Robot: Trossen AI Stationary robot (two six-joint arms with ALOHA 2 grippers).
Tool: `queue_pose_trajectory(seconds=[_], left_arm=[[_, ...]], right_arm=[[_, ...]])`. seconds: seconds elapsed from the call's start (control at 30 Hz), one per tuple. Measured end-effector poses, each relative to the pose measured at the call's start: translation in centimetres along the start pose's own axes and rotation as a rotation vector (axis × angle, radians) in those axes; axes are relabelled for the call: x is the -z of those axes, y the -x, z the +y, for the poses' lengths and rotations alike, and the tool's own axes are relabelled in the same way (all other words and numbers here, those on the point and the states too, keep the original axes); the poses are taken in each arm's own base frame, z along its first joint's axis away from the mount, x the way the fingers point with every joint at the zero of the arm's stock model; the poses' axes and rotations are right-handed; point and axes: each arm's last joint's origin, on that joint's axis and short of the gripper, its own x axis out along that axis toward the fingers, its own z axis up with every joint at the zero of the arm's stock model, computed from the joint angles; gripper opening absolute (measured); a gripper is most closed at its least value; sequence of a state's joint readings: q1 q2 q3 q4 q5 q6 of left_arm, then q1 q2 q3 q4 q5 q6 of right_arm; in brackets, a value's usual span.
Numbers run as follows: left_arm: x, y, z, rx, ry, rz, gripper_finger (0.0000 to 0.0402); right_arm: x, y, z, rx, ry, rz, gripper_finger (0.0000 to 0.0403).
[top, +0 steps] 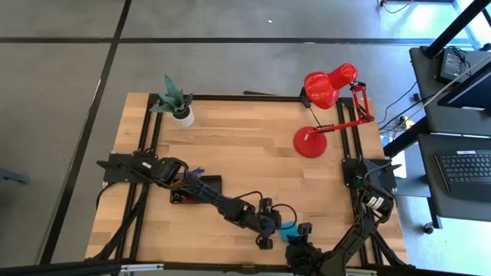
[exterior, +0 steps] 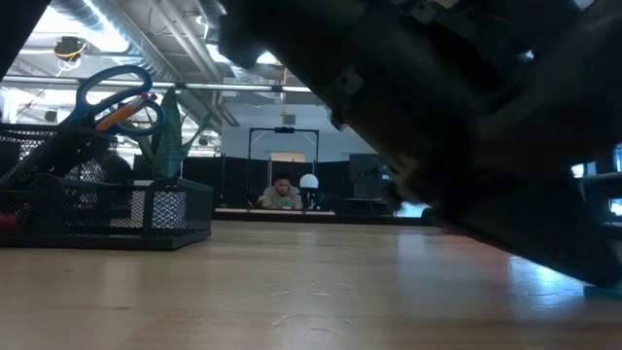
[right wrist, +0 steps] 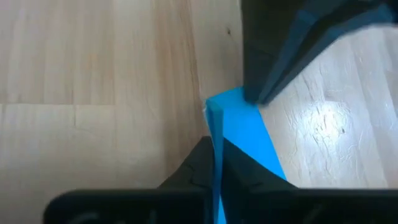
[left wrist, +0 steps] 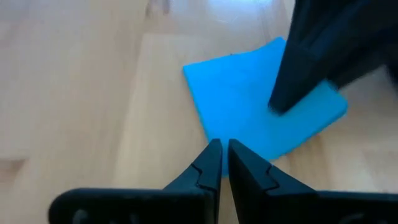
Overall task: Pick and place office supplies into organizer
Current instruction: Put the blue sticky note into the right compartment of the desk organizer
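High view: both grippers crowded at the table's six o'clock edge — left gripper (top: 268, 227) reaching in from nine o'clock, right gripper (top: 301, 244) from five o'clock, blue sticky-note pad (top: 289, 231) wedged between them. Organizer (top: 201, 186) back toward nine o'clock under the left arm, well apart from the pad.

Low view: organizer (exterior: 107, 209) at nine o'clock with scissors (exterior: 117, 97) already standing in it; dark arm bulk filling the right, pad hidden.

Left wrist view: left jaws closed, tips just at the near corner of the pad (left wrist: 261, 112), apparently bracing it rather than gripping — pad tilted up on edge, right finger pressing its far side.

Right wrist view: right jaws shut on the pad (right wrist: 239, 134), its thin edge pinched upright between the fingers (right wrist: 239, 165). Likely a two-arm pickup, one steadying so the other can grip.
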State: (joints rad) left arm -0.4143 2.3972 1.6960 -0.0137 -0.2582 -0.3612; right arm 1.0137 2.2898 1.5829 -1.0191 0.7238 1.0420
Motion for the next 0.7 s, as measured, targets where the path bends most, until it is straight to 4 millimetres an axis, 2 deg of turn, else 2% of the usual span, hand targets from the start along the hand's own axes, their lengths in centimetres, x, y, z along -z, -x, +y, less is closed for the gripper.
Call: queue_pose_trajectory(seconds=[0.13, 0.4, 0.57, 0.7], left_arm=[[-0.4, 1.3, -0.2, -0.078, -0.055, 0.022, 0.0034], [-1.5, 5.5, -1.3, -0.291, -0.137, 0.033, 0.0071], [-2.0, 9.4, -2.6, -0.431, -0.199, 0.042, 0.0083], [-1.8, 13.7, -3.7, -0.562, -0.22, 0.044, 0.0083]], right_arm=[[0.1, 0.2, 0.1, -0.003, 0.004, -0.004, 0.0015], [0.2, 0.2, 0.1, -0.005, 0.001, -0.002, 0.0059], [0.2, 0.2, 0.2, -0.01, -0.004, -0.003, 0.0037], [0.2, 0.2, 0.2, -0.01, 0.001, -0.005, 0.001]])
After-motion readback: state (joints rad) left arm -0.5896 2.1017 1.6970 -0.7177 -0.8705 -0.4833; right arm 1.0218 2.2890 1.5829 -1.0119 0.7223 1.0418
